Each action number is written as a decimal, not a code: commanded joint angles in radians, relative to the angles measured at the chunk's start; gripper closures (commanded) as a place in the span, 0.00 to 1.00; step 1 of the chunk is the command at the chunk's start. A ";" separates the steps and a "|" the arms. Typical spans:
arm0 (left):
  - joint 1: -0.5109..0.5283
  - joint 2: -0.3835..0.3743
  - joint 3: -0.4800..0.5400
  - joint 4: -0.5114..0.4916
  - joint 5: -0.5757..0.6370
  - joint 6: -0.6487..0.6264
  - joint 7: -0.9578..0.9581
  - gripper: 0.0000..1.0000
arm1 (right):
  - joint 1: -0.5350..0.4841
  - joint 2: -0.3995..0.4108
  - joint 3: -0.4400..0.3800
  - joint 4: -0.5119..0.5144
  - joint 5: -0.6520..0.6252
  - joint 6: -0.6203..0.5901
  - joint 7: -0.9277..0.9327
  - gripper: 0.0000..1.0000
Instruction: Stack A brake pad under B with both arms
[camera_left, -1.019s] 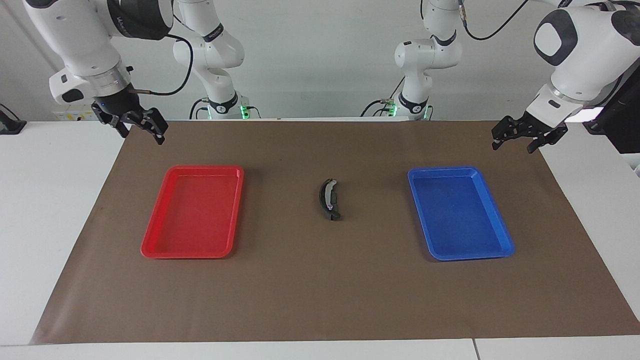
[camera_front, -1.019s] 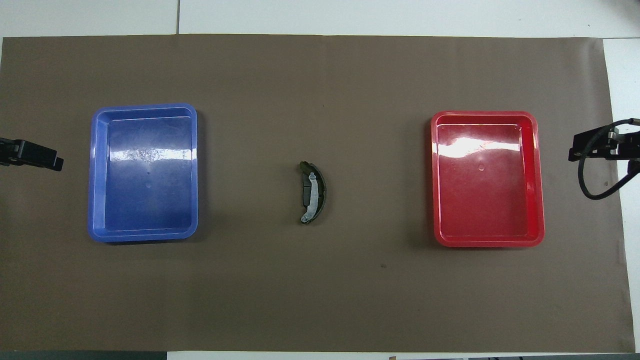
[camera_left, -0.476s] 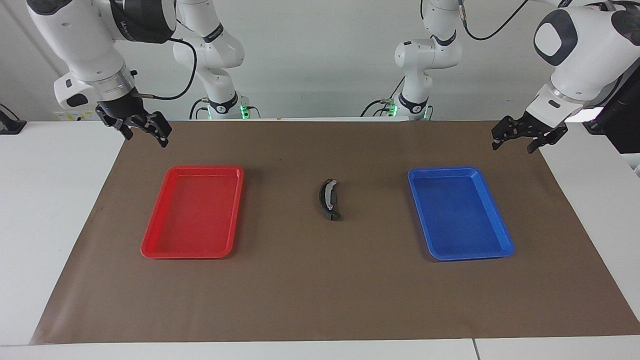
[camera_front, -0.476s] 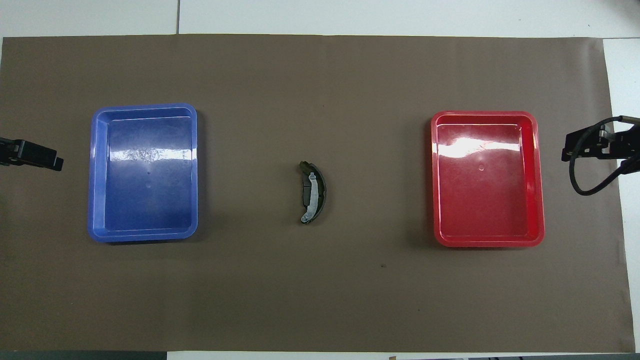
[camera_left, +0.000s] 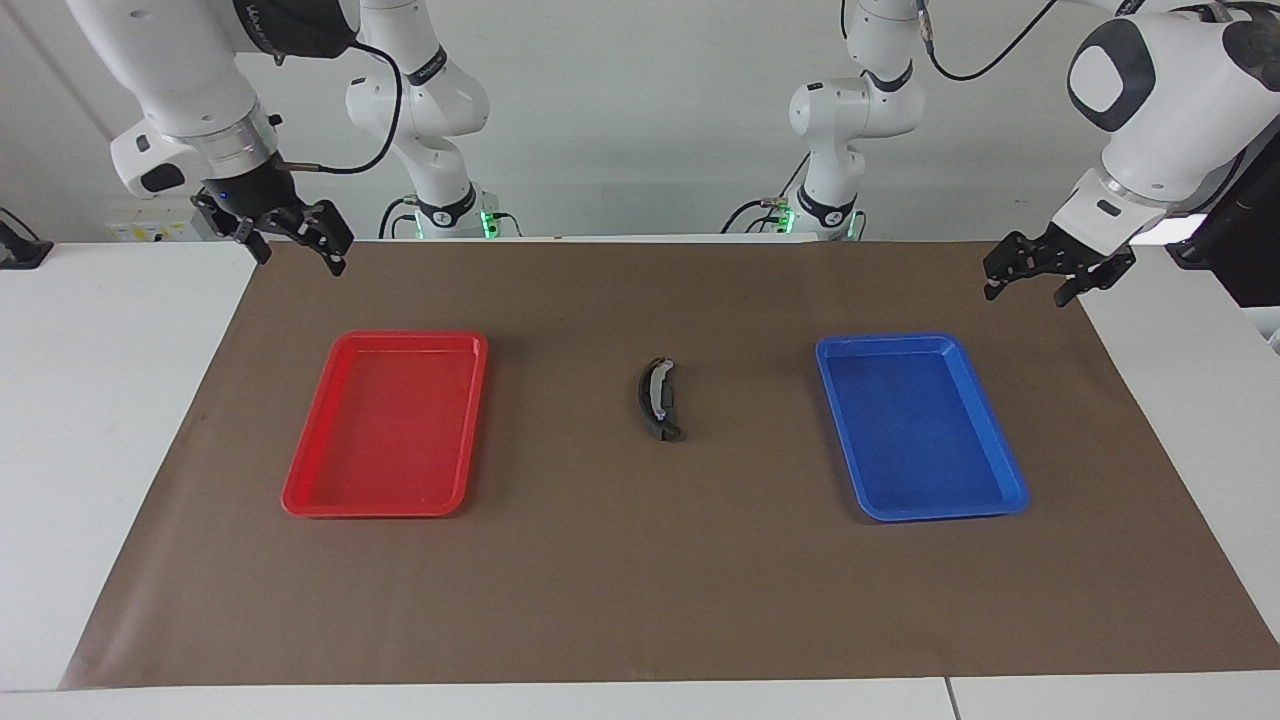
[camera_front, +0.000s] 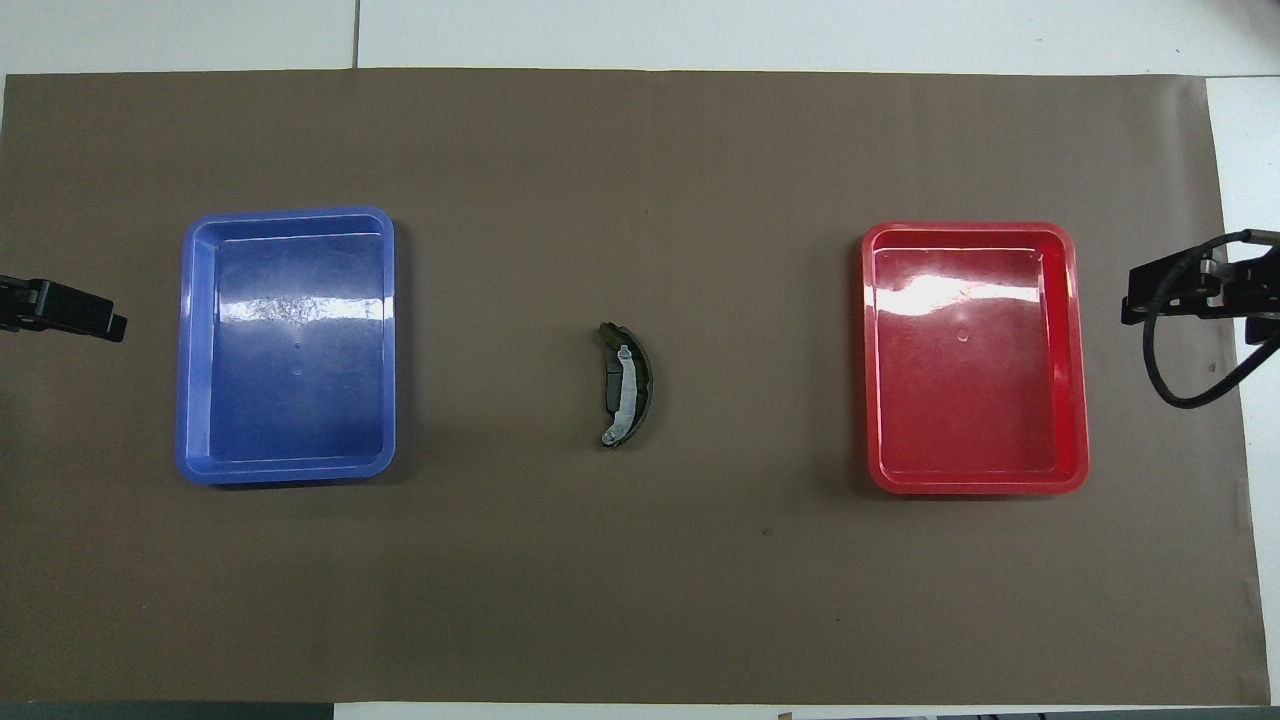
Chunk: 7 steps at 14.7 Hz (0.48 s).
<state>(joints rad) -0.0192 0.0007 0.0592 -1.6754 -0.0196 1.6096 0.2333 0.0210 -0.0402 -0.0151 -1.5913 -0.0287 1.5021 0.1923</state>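
A brake pad (camera_front: 611, 380) on the mat

robot lab: franka arms (camera_left: 430, 90), table with mat and trays

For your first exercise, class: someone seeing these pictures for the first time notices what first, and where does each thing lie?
Two bright trays stand out on the brown mat: a red tray toward the right arm's end and a blue tray toward the left arm's end, both empty. Between them lies the brake pad, the curved dark piece with a silvery strip, resting on the mat. The right gripper and left gripper hang open over the mat's ends.
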 joint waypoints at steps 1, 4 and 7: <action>0.008 -0.001 -0.006 0.008 0.004 -0.019 0.003 0.01 | 0.013 0.036 0.007 0.043 0.006 -0.017 -0.013 0.00; 0.008 -0.001 -0.006 0.008 0.004 -0.019 0.003 0.01 | 0.013 0.033 0.007 0.039 0.001 -0.014 -0.022 0.00; 0.008 -0.001 -0.006 0.008 0.004 -0.019 0.003 0.01 | 0.011 0.033 0.006 0.037 -0.004 -0.010 -0.082 0.00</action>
<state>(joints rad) -0.0192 0.0007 0.0592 -1.6754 -0.0196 1.6096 0.2333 0.0440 -0.0182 -0.0115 -1.5754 -0.0291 1.5018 0.1686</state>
